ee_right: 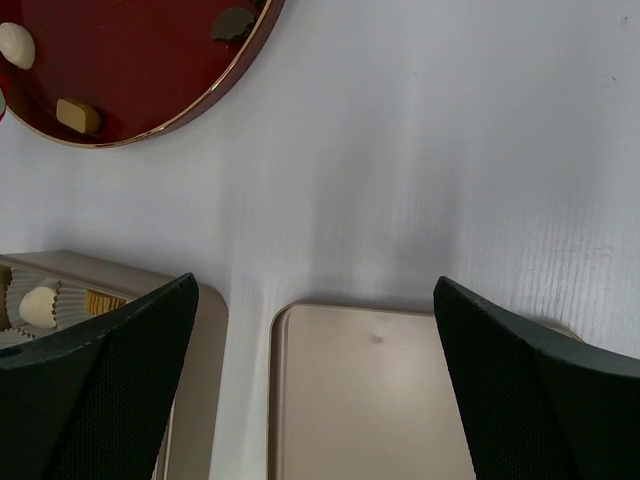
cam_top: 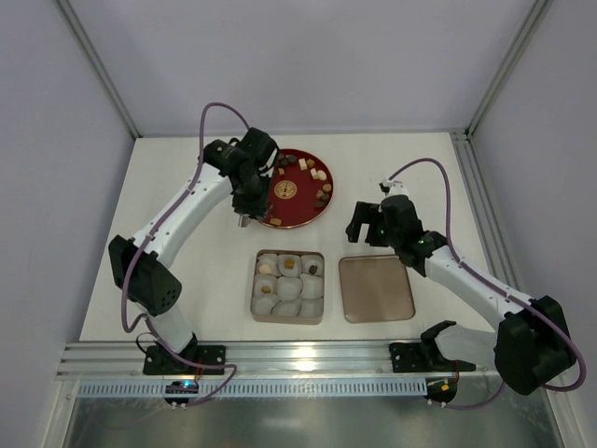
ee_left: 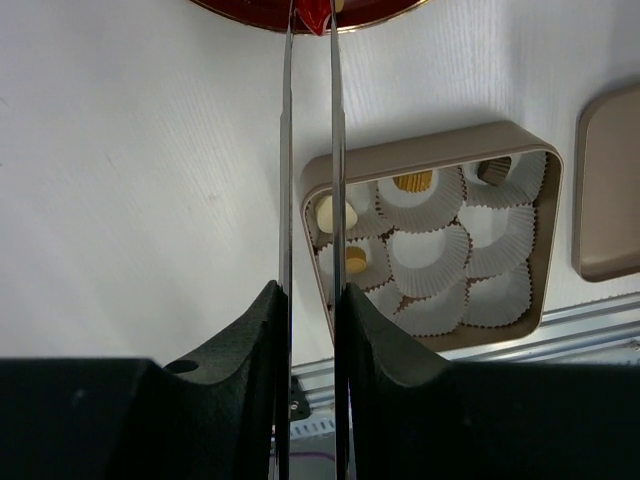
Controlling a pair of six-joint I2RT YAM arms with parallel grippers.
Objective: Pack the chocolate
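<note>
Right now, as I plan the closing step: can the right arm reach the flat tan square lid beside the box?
Probably yes: the right end effector hangs open right beside the flat tan square lid, nothing lying on it.

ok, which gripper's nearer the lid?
Right. The right gripper hovers open by the lid, at its far edge; the left gripper holds a red chocolate at the plate rim.
</note>
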